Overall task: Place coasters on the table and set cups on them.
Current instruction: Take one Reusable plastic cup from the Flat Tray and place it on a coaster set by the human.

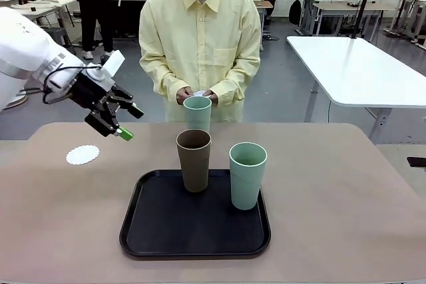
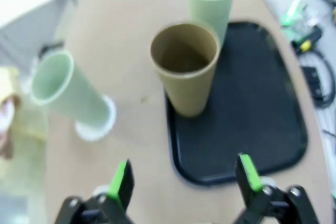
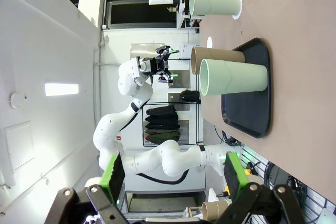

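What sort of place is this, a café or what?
Probably a robotics lab: a robot's left gripper hangs over the table, two cups sit on a tray, and white worktables stand behind.

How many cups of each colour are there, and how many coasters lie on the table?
Mint green cups: 2 (near cup, far cup)
Brown cup: 1
Coasters: 2 (bare coaster, coaster under far cup)
Total: 5
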`<state>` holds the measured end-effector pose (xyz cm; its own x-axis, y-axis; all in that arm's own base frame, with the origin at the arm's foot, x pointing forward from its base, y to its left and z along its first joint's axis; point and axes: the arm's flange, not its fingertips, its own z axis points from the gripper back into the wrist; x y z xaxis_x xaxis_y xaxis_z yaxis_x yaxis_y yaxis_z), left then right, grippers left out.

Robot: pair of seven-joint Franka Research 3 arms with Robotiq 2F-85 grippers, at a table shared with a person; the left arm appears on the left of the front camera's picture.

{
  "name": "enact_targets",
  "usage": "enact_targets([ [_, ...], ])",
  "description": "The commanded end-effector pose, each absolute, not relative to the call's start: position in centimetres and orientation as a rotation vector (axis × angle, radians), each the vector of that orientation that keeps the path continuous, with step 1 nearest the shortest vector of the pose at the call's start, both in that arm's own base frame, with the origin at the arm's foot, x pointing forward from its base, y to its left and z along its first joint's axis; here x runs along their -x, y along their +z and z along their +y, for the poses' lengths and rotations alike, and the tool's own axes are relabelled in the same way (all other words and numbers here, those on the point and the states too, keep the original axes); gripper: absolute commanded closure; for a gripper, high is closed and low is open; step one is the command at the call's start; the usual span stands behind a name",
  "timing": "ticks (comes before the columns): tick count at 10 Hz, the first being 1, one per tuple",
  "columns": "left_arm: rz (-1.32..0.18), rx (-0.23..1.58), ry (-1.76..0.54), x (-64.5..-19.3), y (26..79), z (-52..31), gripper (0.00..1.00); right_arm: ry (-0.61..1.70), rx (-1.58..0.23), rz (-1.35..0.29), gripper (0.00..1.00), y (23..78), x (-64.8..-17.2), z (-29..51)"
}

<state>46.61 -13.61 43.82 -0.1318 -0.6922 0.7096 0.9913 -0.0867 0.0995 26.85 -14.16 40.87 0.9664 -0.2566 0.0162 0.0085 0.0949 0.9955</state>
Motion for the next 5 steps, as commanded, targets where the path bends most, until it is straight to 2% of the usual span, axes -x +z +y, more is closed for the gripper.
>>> enact_targets([
  [1,-0.779,0.753,-1.613,-46.8,41.5,-11.4,0.0,-0.191,-1.478,-0.211,0.0,41.0,-26.8,-14.2],
  [3,-0.825,0.875,-1.536,-46.9,38.6,-10.2,0.0,-0.191,-1.478,-0.211,0.0,41.0,-26.8,-14.2],
  [5,-0.805,0.95,-1.514,-46.7,36.2,-10.2,0.0,-0.191,-1.478,-0.211,0.0,41.0,-26.8,-14.2],
])
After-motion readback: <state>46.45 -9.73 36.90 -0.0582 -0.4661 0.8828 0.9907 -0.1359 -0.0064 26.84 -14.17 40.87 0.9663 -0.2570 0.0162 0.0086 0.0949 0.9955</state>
